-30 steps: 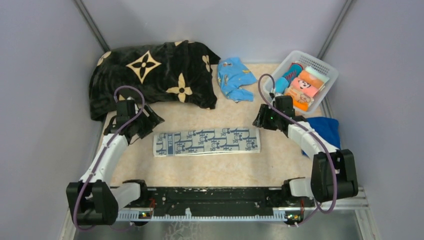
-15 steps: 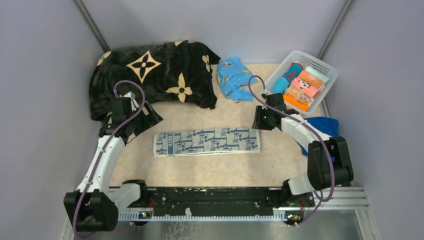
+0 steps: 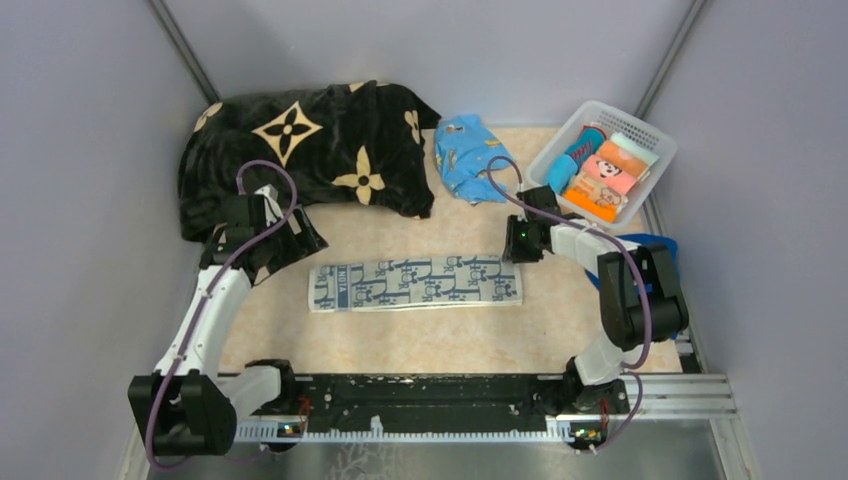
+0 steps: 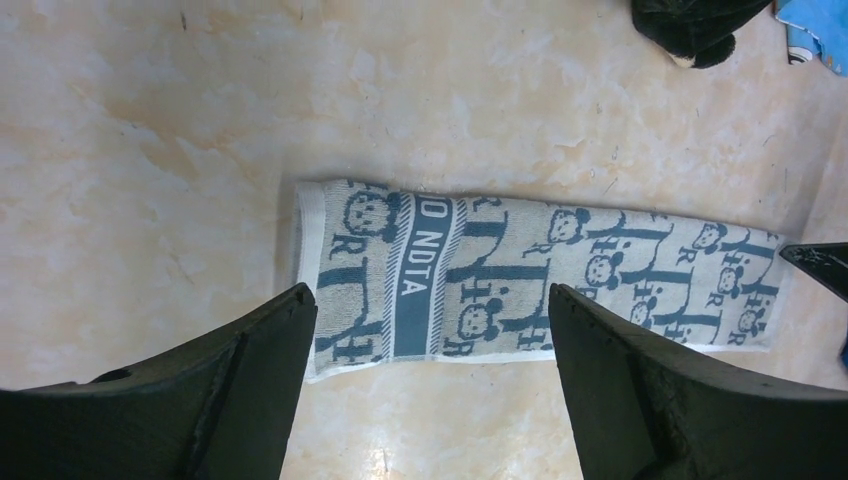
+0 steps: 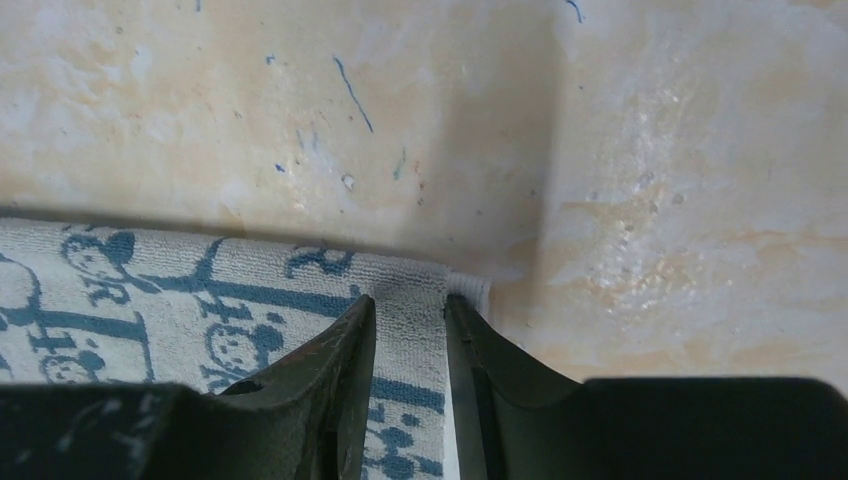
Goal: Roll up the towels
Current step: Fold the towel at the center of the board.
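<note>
Printed towel lies flat at centre, a long folded strip. Left gripper spread wide above its 9 o'clock end. Right gripper narrowed astride the 3 o'clock end; a firm pinch cannot be told. Likely soft, light and floppy: best taken at that end edge.

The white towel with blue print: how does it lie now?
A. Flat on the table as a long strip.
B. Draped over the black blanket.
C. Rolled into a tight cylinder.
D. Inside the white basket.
A: the top view shows the printed towel lying flat as a long strip on the table, with neither end rolled up.
</note>
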Available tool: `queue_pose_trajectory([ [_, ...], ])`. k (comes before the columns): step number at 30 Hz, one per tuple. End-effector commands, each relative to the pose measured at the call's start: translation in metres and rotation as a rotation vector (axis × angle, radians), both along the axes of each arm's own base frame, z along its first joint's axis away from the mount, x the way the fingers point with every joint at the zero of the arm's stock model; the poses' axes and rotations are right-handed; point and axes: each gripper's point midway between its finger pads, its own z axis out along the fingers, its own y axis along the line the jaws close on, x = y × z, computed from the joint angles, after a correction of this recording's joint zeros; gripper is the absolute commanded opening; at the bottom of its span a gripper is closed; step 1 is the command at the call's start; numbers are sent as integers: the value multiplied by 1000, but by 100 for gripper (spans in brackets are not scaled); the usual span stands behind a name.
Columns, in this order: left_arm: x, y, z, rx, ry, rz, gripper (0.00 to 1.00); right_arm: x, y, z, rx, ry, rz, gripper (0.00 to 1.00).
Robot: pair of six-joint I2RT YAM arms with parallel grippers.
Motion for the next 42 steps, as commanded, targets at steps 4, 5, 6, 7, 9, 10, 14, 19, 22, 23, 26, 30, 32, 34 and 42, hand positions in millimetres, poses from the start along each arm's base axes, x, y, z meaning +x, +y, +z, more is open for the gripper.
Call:
queue_pose_trajectory([
  [4, 11, 6, 24, 52, -80, -32, 92, 5, -16, 56, -123, -88, 9, 38],
  [5, 12, 7, 25, 59, -87, -30, 92, 2, -18, 57, -136, -79, 8, 39],
  [6, 13, 8, 27, 66, -96, -31, 92, -2, -21, 56, -152, -63, 6, 40],
  [7, 13, 9, 27, 76, -100, -30, 92, -6, -24, 52, -170, -44, 5, 40],
  [9, 13, 14, 27, 99, -102, -23, 93, -16, -29, 43, -199, -1, 8, 40],
  [10, 13, 15, 27, 107, -100, -18, 93, -20, -30, 38, -206, 19, 13, 40],
  [14, 11, 14, 22, 105, -98, -27, 93, -33, -22, 27, -216, 66, 48, 40],
  [19, 10, 15, 23, 107, -103, -26, 93, -37, -20, 15, -248, 100, 38, 40],
  [22, 10, 15, 23, 110, -104, -25, 94, -44, -28, 3, -317, 130, 14, 40],
  [23, 9, 15, 23, 110, -106, -26, 94, -46, -29, 0, -320, 137, 9, 40],
  [26, 10, 14, 24, 106, -107, -29, 94, -53, -24, -10, -288, 158, 25, 39],
  [30, 10, 14, 23, 107, -102, -29, 94, -68, -7, -24, -215, 215, 82, 38],
  [32, 10, 15, 22, 109, -102, -28, 94, -75, -3, -32, -191, 246, 87, 38],
  [34, 10, 15, 22, 112, -99, -25, 94, -86, -7, -45, -209, 305, 76, 36],
  [42, 11, 16, 21, 114, -98, -23, 94, -105, -14, -70, -270, 402, 74, 16],
])
